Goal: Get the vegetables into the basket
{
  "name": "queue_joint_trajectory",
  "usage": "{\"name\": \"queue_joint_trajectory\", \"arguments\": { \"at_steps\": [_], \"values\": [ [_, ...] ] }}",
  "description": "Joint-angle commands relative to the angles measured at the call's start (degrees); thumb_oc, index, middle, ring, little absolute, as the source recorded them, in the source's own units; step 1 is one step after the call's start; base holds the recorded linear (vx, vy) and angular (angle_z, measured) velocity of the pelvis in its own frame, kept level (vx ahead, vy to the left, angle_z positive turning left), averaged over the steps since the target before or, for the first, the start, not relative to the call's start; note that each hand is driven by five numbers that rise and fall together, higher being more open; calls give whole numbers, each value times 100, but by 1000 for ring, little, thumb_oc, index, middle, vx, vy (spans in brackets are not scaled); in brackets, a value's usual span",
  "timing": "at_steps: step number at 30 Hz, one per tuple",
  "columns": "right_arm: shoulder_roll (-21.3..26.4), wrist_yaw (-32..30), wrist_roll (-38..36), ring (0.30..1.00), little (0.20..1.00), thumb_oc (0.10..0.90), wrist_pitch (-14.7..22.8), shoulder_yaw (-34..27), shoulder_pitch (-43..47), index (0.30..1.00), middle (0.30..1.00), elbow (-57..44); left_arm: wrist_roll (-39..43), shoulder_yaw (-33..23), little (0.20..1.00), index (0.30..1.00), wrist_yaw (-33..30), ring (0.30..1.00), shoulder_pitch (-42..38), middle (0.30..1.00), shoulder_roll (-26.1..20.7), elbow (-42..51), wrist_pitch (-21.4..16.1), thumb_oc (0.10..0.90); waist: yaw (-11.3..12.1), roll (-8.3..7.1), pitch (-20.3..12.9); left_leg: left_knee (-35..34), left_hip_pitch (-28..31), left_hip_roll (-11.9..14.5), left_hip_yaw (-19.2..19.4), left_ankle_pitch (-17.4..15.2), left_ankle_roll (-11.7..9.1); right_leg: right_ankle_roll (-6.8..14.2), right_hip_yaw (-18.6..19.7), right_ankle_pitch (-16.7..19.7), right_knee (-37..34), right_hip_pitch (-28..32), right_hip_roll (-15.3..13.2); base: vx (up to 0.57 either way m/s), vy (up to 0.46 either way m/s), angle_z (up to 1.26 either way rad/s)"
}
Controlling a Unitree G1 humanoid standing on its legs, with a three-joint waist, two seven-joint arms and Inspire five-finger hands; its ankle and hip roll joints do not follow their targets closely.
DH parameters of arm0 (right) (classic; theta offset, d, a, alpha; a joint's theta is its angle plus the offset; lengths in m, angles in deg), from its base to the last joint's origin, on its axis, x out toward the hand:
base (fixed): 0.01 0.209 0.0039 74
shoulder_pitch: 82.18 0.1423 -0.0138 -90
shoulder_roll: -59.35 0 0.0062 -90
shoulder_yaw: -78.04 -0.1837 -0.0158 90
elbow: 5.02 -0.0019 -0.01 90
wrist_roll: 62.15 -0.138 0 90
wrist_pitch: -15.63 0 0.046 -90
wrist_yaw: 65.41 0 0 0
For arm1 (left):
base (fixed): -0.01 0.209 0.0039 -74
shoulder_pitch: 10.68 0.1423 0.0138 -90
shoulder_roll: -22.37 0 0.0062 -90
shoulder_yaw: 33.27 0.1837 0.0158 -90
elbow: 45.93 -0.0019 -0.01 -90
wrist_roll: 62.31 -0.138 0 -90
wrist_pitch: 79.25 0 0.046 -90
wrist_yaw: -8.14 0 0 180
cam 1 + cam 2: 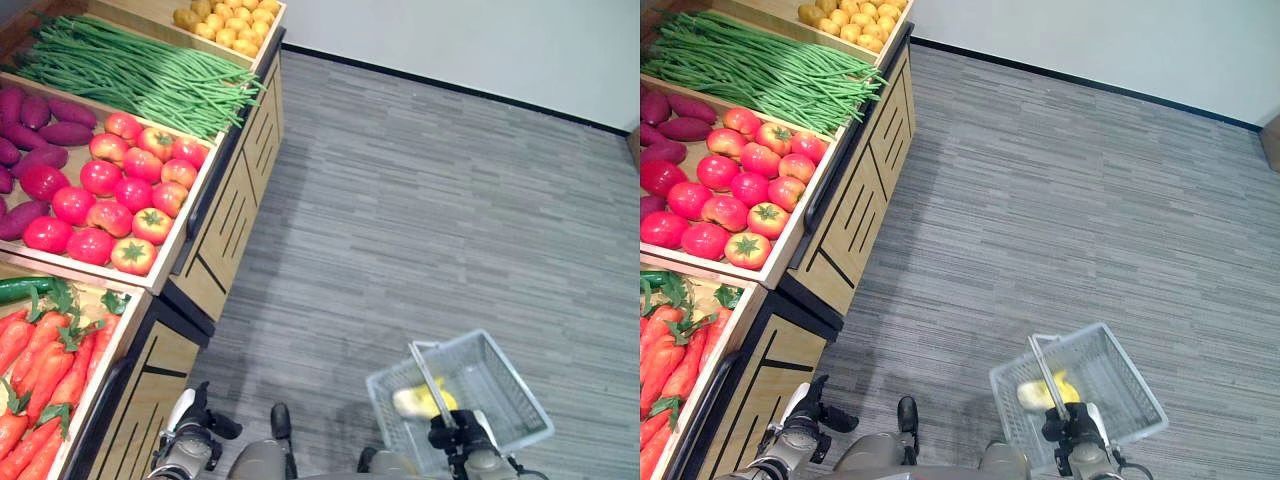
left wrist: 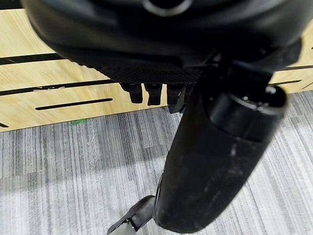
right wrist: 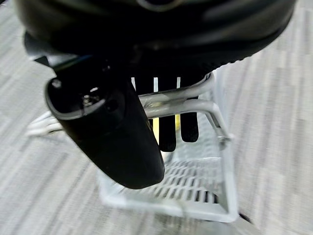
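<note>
- Two robot hands are in view — the right hand is curled round the metal handle of one light grey plastic basket, carrying it above the grey floor; in the right wrist view the fingers hook over the handle bar.
- The left hand hangs low beside the wooden display stand; its fingers are fully open and nothing is in it.
- The basket holds one pale yellow vegetable, lying on the mesh bottom; what kind it is cannot be told.
- The stand shows four wooden bins in a row, each with its own produce.
- Nearest bin: carrots with green tops, too overlapped to count exactly, plus one cucumber at the bin's far edge.
- Next bin: about fourteen red tomatoes on the side toward the aisle, and purple sweet potatoes on the side away from it — roughly nine visible, some cut off by the frame.
- Third bin: a heap of long green beans, far too many to count.
- Farthest bin: small yellow potatoes, a dozen or more showing, the pile running out of frame.
- All this produce lies in its bins, well apart from the basket.
- No label or writing can be read anywhere on the stand or basket.
</note>
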Motion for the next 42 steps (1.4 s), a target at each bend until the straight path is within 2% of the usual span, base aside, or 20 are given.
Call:
{"name": "queue_joint_trajectory", "arguments": {
  "at_steps": [1,3,4,5,7,11,17,20,21,22,23,25,26,27,29,33,35,42],
  "values": [
    [351,-123,-172,300,300,400,198,109,-149,300,300,-305,190,-132,1000,1000,-194,1000,189,1000,-30,32,-44,900,-122,165,307,424,-114,453,-588,-305,-528,-67,203,638,-953,-278,531,129,-66,45],
    [349,-130,-179,300,300,400,206,144,-129,300,300,-315,211,-144,1000,1000,-205,1000,167,1000,-25,-10,-52,900,-164,177,388,425,-42,459,-721,-322,-556,-93,256,537,-1150,-374,595,135,-96,97],
    [330,-139,-233,300,300,400,239,158,-157,300,300,-335,230,-161,1000,1000,-217,1000,141,1000,-13,-86,-60,900,-284,147,463,431,98,412,-978,-401,-615,-63,542,501,-1829,-477,724,284,-189,113],
    [330,-139,-235,300,300,400,251,147,-223,300,300,-321,204,-183,1000,1000,-229,1000,130,1000,-7,-150,-77,900,-393,88,470,507,167,348,-1214,-509,-665,28,897,648,-2427,-589,788,359,-249,93],
    [337,-102,-244,300,300,400,245,107,-327,300,300,-303,157,-189,1000,1000,-227,1000,162,1000,-2,-233,-83,900,-471,60,445,541,227,319,-1481,-585,-714,94,1200,716,-2590,-611,905,220,-176,88],
    [367,-120,-191,300,300,400,254,95,-390,300,300,-272,186,-270,1000,1000,-248,1000,277,1000,23,-304,-74,900,-434,13,354,575,225,348,-1649,-599,-787,-14,974,646,-2674,-329,877,110,-196,115],
    [569,-108,-196,300,300,400,315,134,-304,300,300,-237,353,-342,1000,1000,-277,1000,301,1000,61,-364,-53,900,-368,115,255,445,65,730,-2082,-338,-1097,-337,543,385,-2740,-143,1132,86,-265,44],
    [592,-101,-202,300,300,400,315,138,-296,300,300,-207,374,-323,1000,1000,-276,1000,297,1000,79,-336,-44,900,-364,144,240,403,63,780,-2146,-297,-1130,-380,474,336,-2738,-126,1161,57,-152,31],
    [636,-119,-240,300,300,400,335,85,-306,300,300,-215,394,-273,1000,1000,-309,1000,235,1000,124,-356,-40,900,-365,189,241,409,-23,841,-2164,-208,-1187,-441,306,240,-2736,-59,1143,51,-128,21],
    [637,-119,-240,300,300,400,336,85,-305,300,300,-213,394,-272,1000,1000,-309,1000,234,1000,125,-356,-40,900,-374,191,242,414,-27,841,-2174,-210,-1188,-441,296,237,-2735,-56,1142,59,-148,36],
    [657,-118,-243,300,300,400,330,49,-348,300,300,-230,408,-255,1000,1000,-310,1000,217,1000,152,-335,-31,900,-414,210,244,502,-104,849,-2036,-216,-1186,-452,203,190,-2721,-31,1083,9,-15,61],
    [691,-144,-250,300,300,400,319,-10,-387,300,300,-234,365,-217,1000,1000,-321,1000,157,1000,181,-336,-22,900,-517,236,282,679,-247,917,-1405,-183,-1201,-466,10,148,-2721,49,943,3,7,88],
    [691,-144,-250,300,300,400,319,-10,-387,300,300,-234,365,-217,1000,1000,-322,1000,157,1000,181,-335,-22,900,-516,236,284,688,-249,917,-1404,-190,-1201,-466,11,147,-2720,51,943,-29,28,101],
    [704,-181,-291,300,300,400,297,-112,-434,300,300,-214,290,-124,1000,1000,-329,1000,32,1000,200,-265,-7,900,-676,279,312,760,-320,1143,-468,-75,-1229,-462,-256,119,-2723,133,807,-30,24,82],
    [694,-212,-332,300,300,400,263,-179,-465,300,300,-150,223,-76,1000,1000,-352,1000,-31,1000,202,-239,12,900,-745,343,296,718,-307,1262,-2,26,-1289,-426,-477,127,-2772,208,747,-8,24,83],
    [654,-223,-332,300,300,400,247,-174,-502,300,300,-149,157,-51,1000,1000,-397,1000,-34,1000,162,-241,35,900,-720,411,247,450,-323,1228,-45,196,-1308,-358,-593,143,-2802,247,745,42,61,58],
    [630,-194,-281,300,300,400,218,-163,-467,300,300,-115,134,-117,1000,1000,-355,1000,45,1000,109,-309,58,900,-665,381,237,265,-233,1109,-29,99,-1218,-293,-538,169,-2773,253,665,64,196,1],
    [564,-145,-191,300,300,400,171,-124,-410,300,300,-75,25,-69,1000,1000,-297,1000,79,1000,49,-321,49,900,-559,266,285,366,-280,886,-47,-90,-1062,-152,-453,295,-2859,317,452,36,173,4]
  ]
}}
